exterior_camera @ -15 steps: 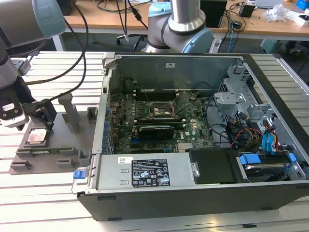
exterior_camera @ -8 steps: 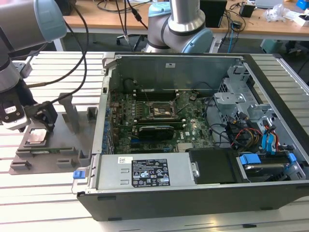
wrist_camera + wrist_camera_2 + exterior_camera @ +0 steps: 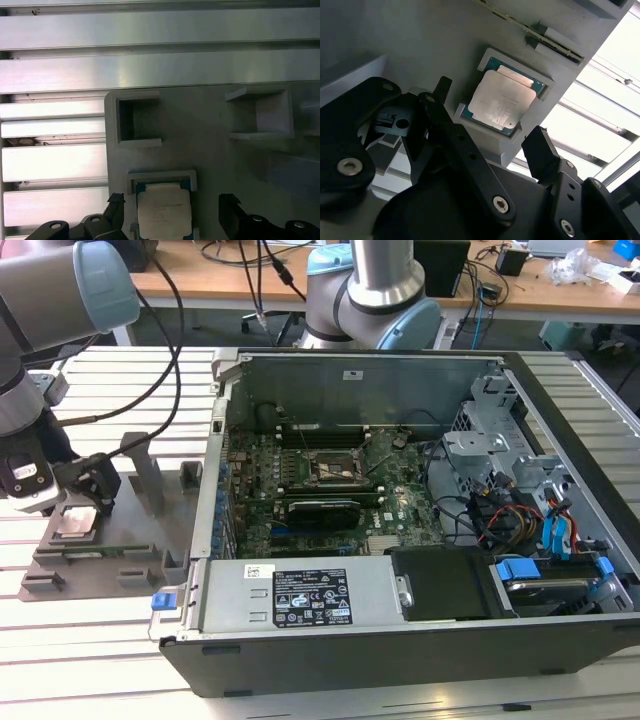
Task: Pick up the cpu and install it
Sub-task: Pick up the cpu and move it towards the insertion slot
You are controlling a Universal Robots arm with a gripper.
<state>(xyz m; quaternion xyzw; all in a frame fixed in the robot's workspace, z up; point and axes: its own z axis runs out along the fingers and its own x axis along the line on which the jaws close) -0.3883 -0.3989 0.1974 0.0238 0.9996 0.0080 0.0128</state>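
Claw is wide open and holding nothing. It hangs over the cpu, one black finger on each side of the chip and clear of its edges.

The cpu sits flat, silver lid up, in a shallow raised-rim pocket on the grey fixture plate. In the exterior view the plate lies on the slatted table at the exterior view's left, just beside the computer case. The cpu is outside the case.

The first wrist view shows two more open-sided pockets on the same plate, well apart from the cpu; inside them I see grey walls and floor.

The case lies open-side up. Contents:
- motherboard on the floor of the case
- dark square socket frame mid-board; can't tell what's inside it
- black rectangular card just beside the socket, on the near side
- silver power supply along the near wall
- metal drive cage and blue-latched drive at the exterior view's right, with cables between them
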